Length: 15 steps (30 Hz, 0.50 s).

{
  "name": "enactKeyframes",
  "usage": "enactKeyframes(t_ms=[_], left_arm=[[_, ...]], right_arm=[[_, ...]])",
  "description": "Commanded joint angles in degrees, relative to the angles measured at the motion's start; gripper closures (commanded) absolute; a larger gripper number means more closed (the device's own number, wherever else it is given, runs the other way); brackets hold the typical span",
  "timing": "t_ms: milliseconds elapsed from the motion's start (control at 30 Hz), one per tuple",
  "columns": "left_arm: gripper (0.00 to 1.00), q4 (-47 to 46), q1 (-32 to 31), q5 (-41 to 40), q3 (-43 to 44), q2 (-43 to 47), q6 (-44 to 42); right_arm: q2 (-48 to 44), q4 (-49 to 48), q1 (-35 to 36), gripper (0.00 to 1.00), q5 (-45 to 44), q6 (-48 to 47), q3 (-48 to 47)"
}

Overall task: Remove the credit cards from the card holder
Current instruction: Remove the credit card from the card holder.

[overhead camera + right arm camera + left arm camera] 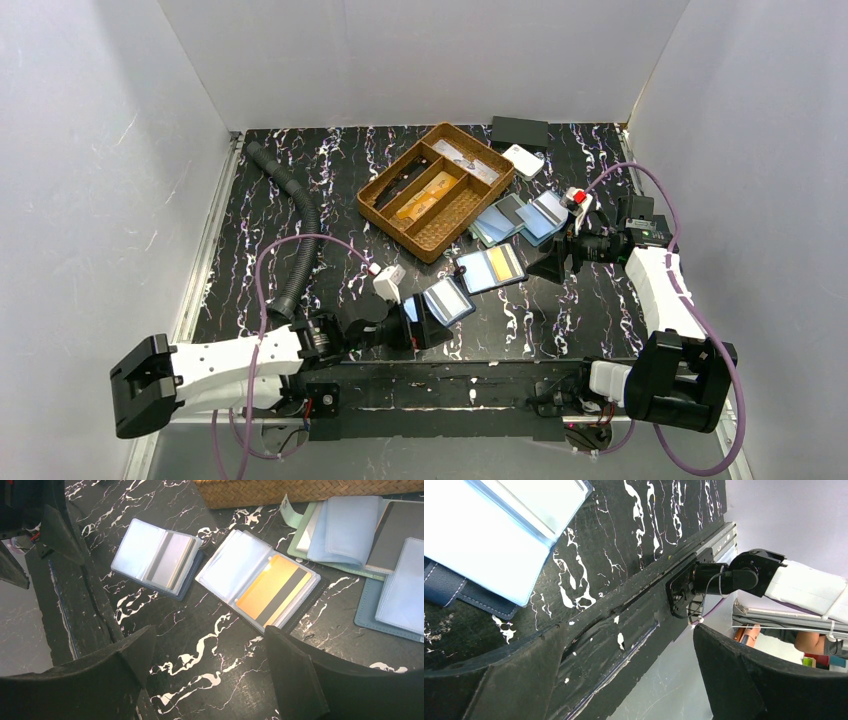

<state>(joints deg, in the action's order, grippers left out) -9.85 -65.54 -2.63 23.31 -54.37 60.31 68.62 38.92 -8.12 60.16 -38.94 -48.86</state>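
One card (274, 596) (seemingly sleeved); holder (232, 565) flat

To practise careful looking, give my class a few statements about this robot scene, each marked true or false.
1. An orange card sits in a clear sleeve of an open holder. True.
2. The right gripper grips a card. False: it is open and empty.
3. The woven basket lies farther from the arms than the orange card. True.
4. The black hose lies to the right of the woven basket. False: it lies to its left.
5. The left gripper is shut. False: its fingers are apart.
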Motion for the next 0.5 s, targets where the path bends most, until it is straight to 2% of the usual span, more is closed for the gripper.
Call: enactKeyframes(t_ms=[0,100,233,367,467], left_arm=[[0.02,-2.2,-0.5,-1.8,2.0,-1.8,2.0],[0.02,-2.6,-0.6,-1.9,2.8,-4.0,3.4],[0.02,-3.1,-0.8,-2.2,4.3,-7.6,3.7],[0.03,-3.1,-0.8,-4.8,5.1,-9.3,3.5],[0.09,-3.1,-0.8,-8.6,4.8,-9.6,3.5]], right_arm=[[0.0,-0.2,1.0,0.12,0.4,-0.5,0.5],[0.1,-0.5,3.4,0.14,-0.9,-0.4,0.5],[0.6,-2.2,7.8,0.21,-2.9,1.3,0.9],[0.8,-5.7,14.3,0.32,-6.6,4.2,1.7],[1.2,-8.5,18.8,0.41,-9.4,6.9,1.9]])
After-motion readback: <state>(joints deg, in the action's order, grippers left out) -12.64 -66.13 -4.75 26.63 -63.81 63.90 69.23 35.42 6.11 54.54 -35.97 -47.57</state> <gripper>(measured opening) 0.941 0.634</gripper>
